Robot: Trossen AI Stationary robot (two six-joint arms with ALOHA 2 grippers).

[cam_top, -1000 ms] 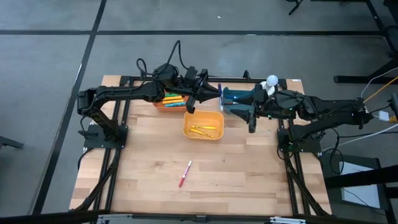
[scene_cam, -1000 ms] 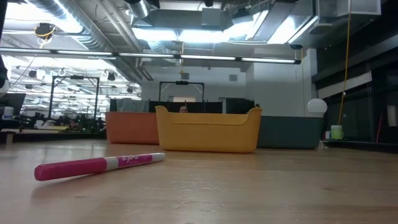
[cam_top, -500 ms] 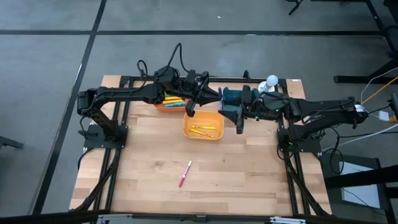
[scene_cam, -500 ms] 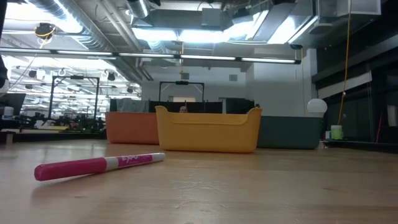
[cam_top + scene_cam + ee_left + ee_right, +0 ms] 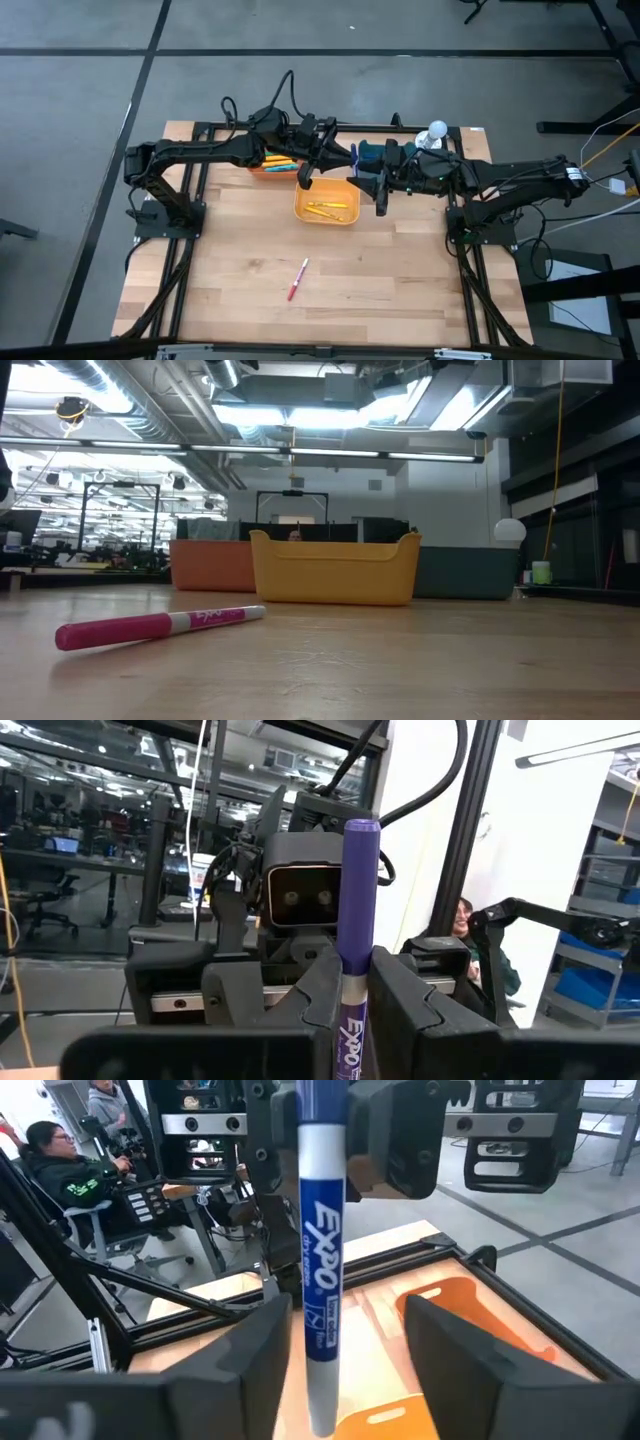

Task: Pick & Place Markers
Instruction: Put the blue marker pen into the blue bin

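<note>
- Handover looks to be the step in hand: both arms meet above the far middle of the surface [image 5: 240,260], over the bins.
- The left claw [image 5: 355,982] is clenched on a purple marker [image 5: 357,910], held upright between its fingers [image 5: 318,988], facing the other arm.
- An orange bin [image 5: 272,164] at the far left holds several markers; its exact contents are hard to make out.
- A yellow bin [image 5: 327,201] sits just near of the two claws, with a few yellow markers [image 5: 326,208] lying in it.
- A pink marker [image 5: 298,279] lies alone on the bare wood, well apart from the bins, toward the near side.
- The right claw [image 5: 340,1340] stands released, its fingers [image 5: 445,1345] spread either side of the blue-labelled marker [image 5: 320,1260] without touching it.
- A teal bin [image 5: 372,152] is mostly hidden under the right arm.
- Next, I judge, the right claw must close squarely on the barrel before the left lets go, then carry it to its bin.
</note>
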